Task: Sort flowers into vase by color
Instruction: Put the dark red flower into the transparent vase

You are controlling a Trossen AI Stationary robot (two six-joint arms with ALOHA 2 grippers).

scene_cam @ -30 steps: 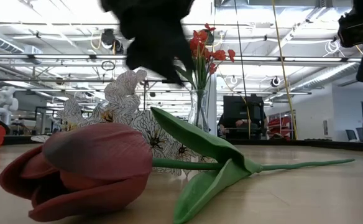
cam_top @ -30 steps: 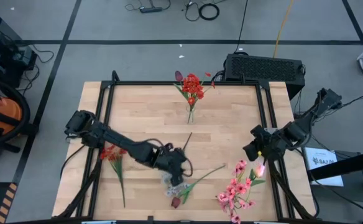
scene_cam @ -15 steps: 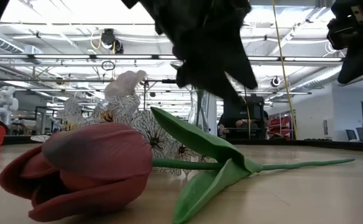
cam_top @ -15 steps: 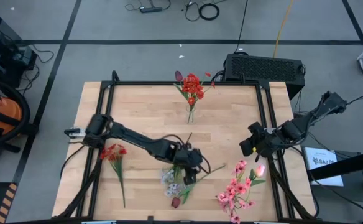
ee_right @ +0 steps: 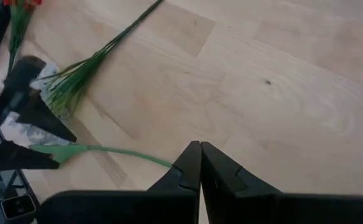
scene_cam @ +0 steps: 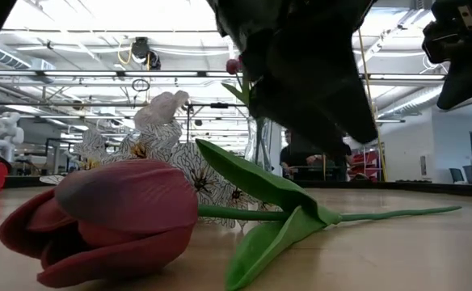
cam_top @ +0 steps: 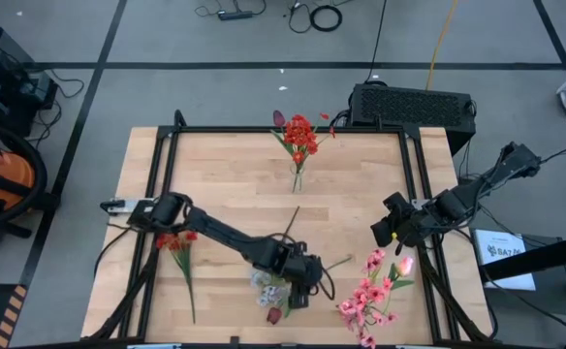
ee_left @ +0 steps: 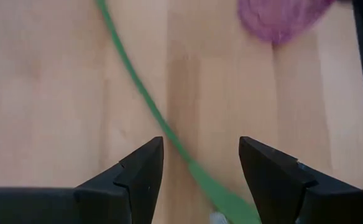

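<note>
On the wooden tabletop [cam_top: 225,184], starting at the nine o'clock side, we see a red flower sprig [cam_top: 176,242] lying flat near the left edge, its green stem running toward six o'clock. The left arm reaches from that side across the boards toward six o'clock, and the left pincer [cam_top: 302,288] hangs low over the flowers lying there. In the left wrist view its fingers [ee_left: 141,168] stand well apart, one on each side of a thin green stem [ee_left: 138,93] that crosses the boards between them; neither finger touches it, as far as we can tell.

Just beside this pincer, on its nine o'clock side, lies a pale white-grey spray [cam_top: 267,284], and below it, nearer six o'clock, a dark maroon tulip [cam_top: 274,315]. In the low view the tulip [scene_cam: 99,218] lies on its side close to the camera, with its green leaves [scene_cam: 276,210] spread to the right and the pale veined blossoms [scene_cam: 163,145] behind it.

At twelve o'clock a clear vase [cam_top: 297,178] holds bright red flowers [cam_top: 300,134] with one dark bud among them.

Toward five o'clock a cluster of pink blossoms [cam_top: 365,301] lies near the front right corner. Above it, at about four o'clock, hangs the right pincer [cam_top: 385,233]; its fingers [ee_right: 188,168] are pressed together on nothing.
</note>
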